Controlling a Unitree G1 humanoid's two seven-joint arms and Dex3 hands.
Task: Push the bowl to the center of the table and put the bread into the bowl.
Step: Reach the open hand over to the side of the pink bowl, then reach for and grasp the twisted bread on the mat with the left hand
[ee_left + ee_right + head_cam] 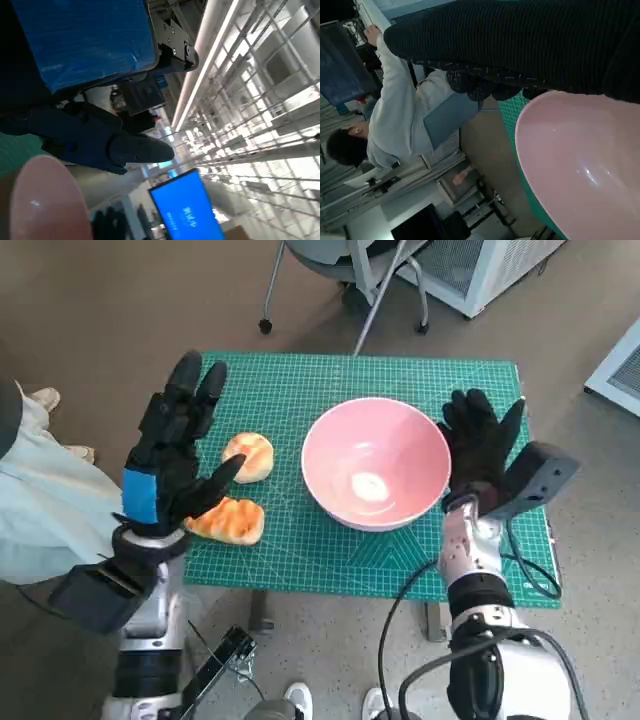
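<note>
The head view looks steeply down on the green cutting mat (300, 390) from above. The left wrist view faces outward and upward toward ceiling lights (210, 55). The right wrist view sits close beside the pink bowl (580, 165), which all three views share.

The robot has two pale forearms with black cables trailing beside them. Its left hand (172, 455) is black with blue tape across the back; its right hand (478, 445) wears a black knitted glove.

The round pink plastic bowl (375, 462) shines glossy and smooth; the green gridded mat over the bench (300, 390) looks matt; the right hand (480, 445) wears ribbed black knit.
</note>
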